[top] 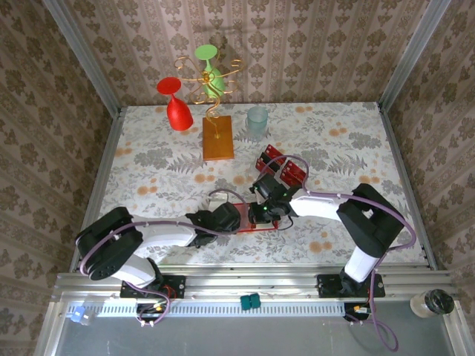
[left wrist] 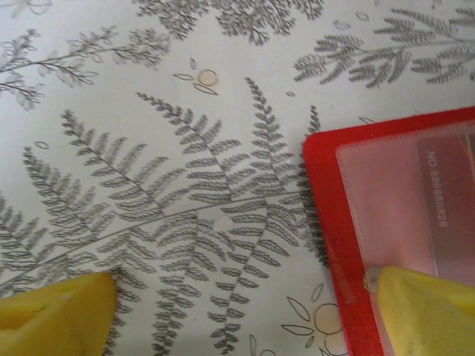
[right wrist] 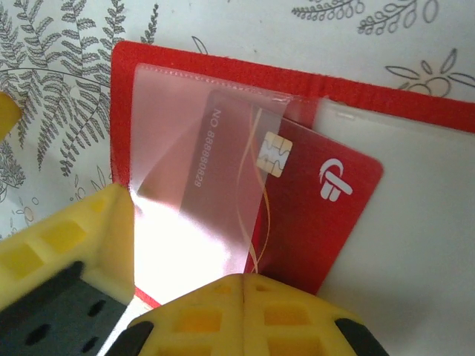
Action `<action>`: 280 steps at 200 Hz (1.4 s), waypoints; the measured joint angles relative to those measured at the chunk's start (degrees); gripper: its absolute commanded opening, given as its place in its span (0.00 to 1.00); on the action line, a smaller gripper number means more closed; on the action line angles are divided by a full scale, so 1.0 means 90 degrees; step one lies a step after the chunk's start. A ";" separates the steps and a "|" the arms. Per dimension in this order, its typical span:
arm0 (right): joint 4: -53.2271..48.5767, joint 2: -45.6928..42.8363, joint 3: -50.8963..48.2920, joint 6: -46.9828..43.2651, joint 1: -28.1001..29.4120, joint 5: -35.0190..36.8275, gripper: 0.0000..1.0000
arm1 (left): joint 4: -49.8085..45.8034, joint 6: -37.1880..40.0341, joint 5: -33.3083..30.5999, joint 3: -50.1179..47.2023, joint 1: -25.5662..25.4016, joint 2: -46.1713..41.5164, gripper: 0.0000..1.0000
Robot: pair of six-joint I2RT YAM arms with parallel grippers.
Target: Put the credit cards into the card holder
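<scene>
The card holder [right wrist: 223, 70] [left wrist: 326, 215] [top: 256, 229] lies open and flat on the table, its clear pocket facing up. One red credit card [right wrist: 319, 215] with a chip and a white logo sits at an angle, its left half under the clear pocket. My right gripper [right wrist: 245, 280] [top: 266, 211] is shut, its tips over the card's near edge, with the card lying flat and not between them. My left gripper [left wrist: 241, 285] [top: 226, 217] is open: one finger [left wrist: 423, 311] rests on the holder's pocket, the other on the tablecloth. Two more credit cards [top: 271, 158] [top: 292, 173] lie further back.
An orange wooden block [top: 217, 138] carries a gold wire stand with a red glass [top: 176, 104] and a green glass [top: 210, 67]. A clear cup [top: 257, 122] stands beside it. Papered walls close the table's back and sides.
</scene>
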 measured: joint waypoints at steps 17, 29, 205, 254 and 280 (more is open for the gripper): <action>0.0046 0.0015 0.0015 0.0022 0.0000 0.0000 0.07 | -0.0017 0.0000 0.0036 -0.0102 0.0151 -0.0238 0.92; 0.0046 0.0015 0.0019 0.0044 0.0000 0.0000 0.07 | -0.0017 -0.0002 0.0066 -0.0155 0.0228 -0.0330 0.92; -0.0413 0.0129 0.0498 -0.0318 -0.0211 0.0410 0.06 | 0.0163 0.0000 0.0010 -0.0245 0.0226 -0.0034 0.92; -0.0396 0.0381 0.0634 -0.0318 -0.0177 0.0403 0.05 | 0.0180 0.0002 0.0000 -0.0245 0.0226 -0.0022 0.92; -0.0338 0.0520 0.0765 -0.0238 -0.0114 0.0381 0.03 | 0.0180 0.0002 0.0000 -0.0245 0.0226 -0.0022 0.92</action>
